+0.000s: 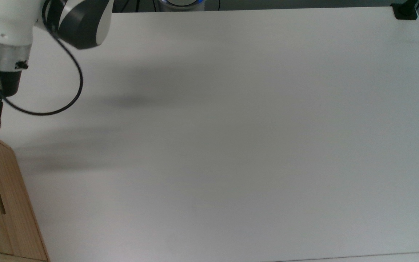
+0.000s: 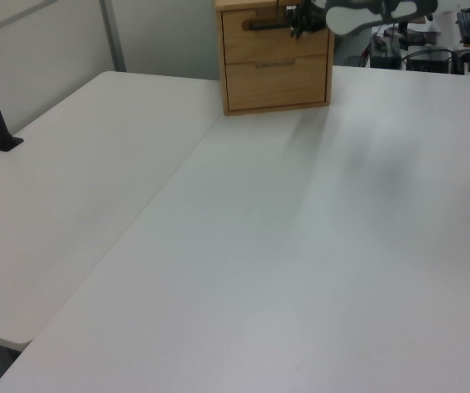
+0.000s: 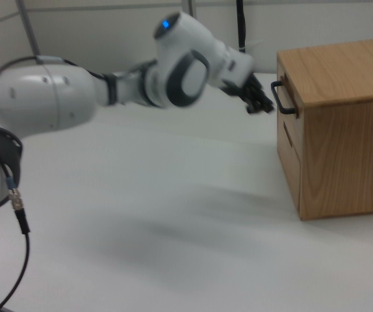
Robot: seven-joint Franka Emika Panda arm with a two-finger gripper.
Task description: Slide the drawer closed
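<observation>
Across the whole scene spreads one white worktop (image 1: 231,145), and every place below is given from the single light-wood cabinet (image 3: 342,149) standing at its edge. One white and grey arm (image 3: 108,91) reaches over the worktop toward the cabinet's front face. The drawer (image 2: 251,42) to close, the upper of two, sits in the upper part of that face. In the right view its front looks level with the cabinet's front edge, so I judge it fully or almost fully in. Below it the cabinet front carries one narrow slot (image 2: 274,63). One black bar handle (image 3: 281,97) stands out from the drawer front, its long axis running level across the cabinet's width. The one tool (image 3: 262,103) is on the worktop side of the cabinet, just beside the handle at drawer height. Whether it touches the bar cannot be told, but it is slightly open. From the tool, the drawer lies straight ahead toward the cabinet body. Any remaining push would go that way, square to the handle's long axis, along the drawer's slide.
</observation>
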